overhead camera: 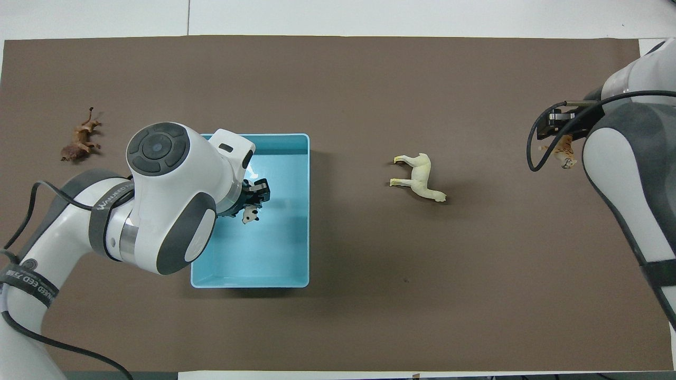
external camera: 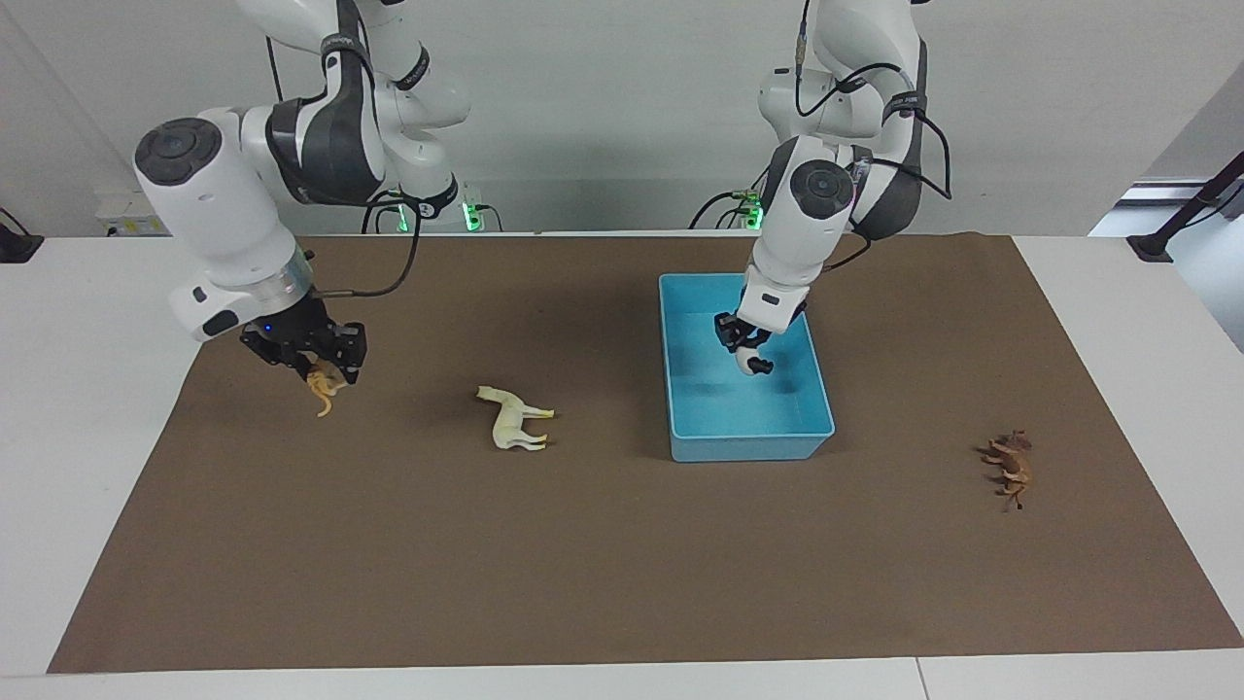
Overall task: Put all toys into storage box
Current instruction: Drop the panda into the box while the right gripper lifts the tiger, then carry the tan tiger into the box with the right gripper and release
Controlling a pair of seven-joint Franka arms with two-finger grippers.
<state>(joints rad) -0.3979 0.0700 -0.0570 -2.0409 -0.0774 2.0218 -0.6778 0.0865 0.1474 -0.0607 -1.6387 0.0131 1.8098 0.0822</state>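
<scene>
The light blue storage box (external camera: 750,448) (overhead camera: 275,252) lies on the brown mat. My left gripper (external camera: 742,352) (overhead camera: 252,205) hangs over the inside of the box, shut on the black-and-white panda (external camera: 750,365) (overhead camera: 249,215). My right gripper (external camera: 325,369) (overhead camera: 561,126) is raised over the mat toward the right arm's end, shut on the orange tiger (external camera: 322,391) (overhead camera: 564,151), which dangles below it. A cream-white horse (external camera: 515,420) (overhead camera: 420,177) lies on its side between the box and the right gripper. The brown lion (external camera: 1009,467) (overhead camera: 79,143) lies toward the left arm's end.
The brown mat (external camera: 603,564) covers most of the white table. A black cable (overhead camera: 37,330) runs by the left arm's base. Nothing else stands near the box.
</scene>
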